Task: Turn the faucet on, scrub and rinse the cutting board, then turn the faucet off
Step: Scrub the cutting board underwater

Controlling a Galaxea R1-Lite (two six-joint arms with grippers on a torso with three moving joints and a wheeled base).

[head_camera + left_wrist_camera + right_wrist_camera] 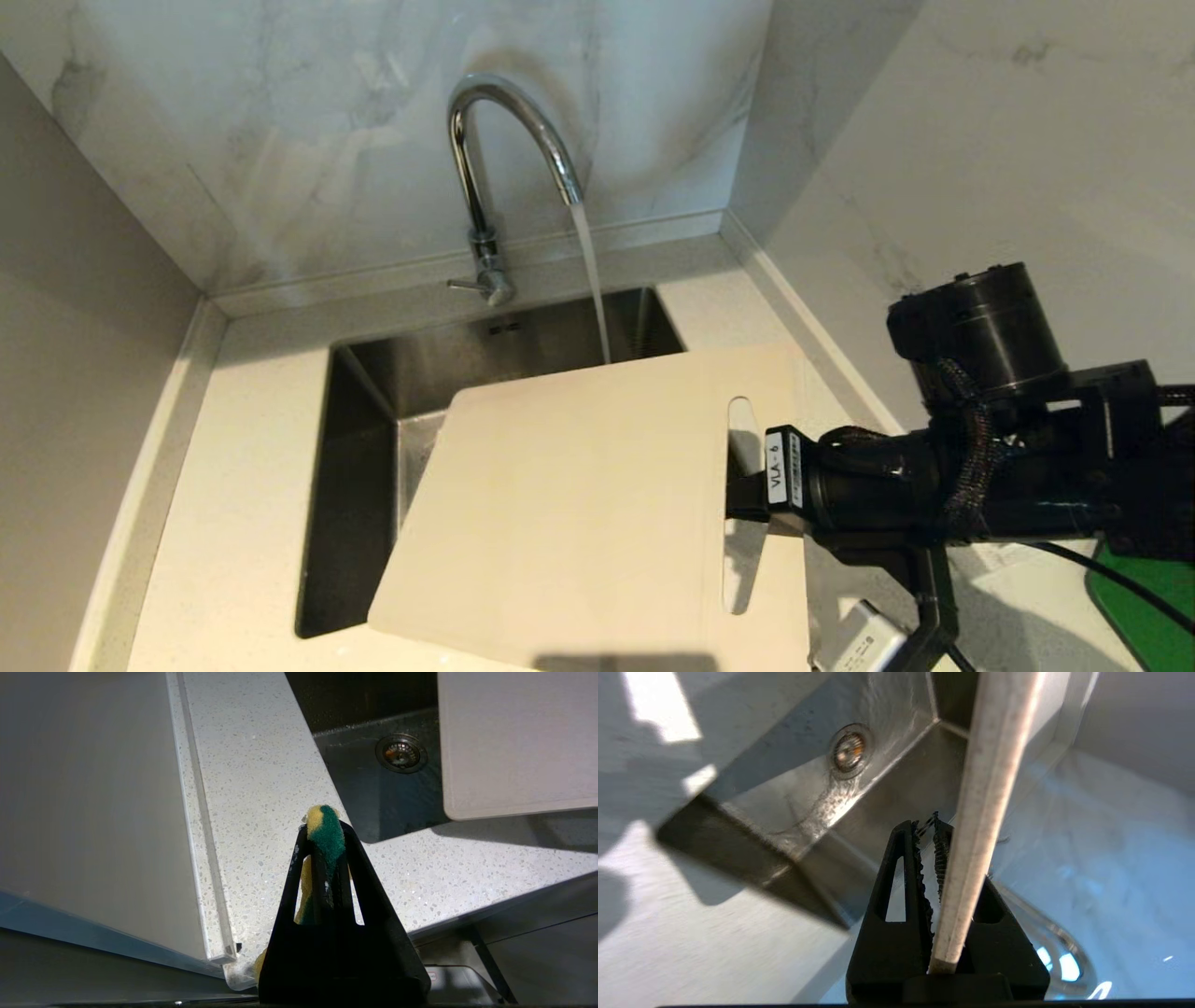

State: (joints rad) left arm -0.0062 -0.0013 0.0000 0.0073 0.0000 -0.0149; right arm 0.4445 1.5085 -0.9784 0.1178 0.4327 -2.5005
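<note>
Left tool (322, 835) parked over the counter (261, 788), pinching one sponge (325, 828). Centre: one faucet (485, 168) at 12 o'clock, water running. One board (579, 504) hangs tilted over the sink (364, 401), stream falling behind its far edge. It looks thin, stiff, light, likely slippery wet. Right tool (747, 490) at 3 o'clock clamps it by the handle slot, a sound hold.

Glossy chrome faucet (509, 140), brushed steel sink (439, 369), matt plastic cutting board (569, 504), speckled stone counter (233, 485), fuzzy sponge (324, 830).
</note>
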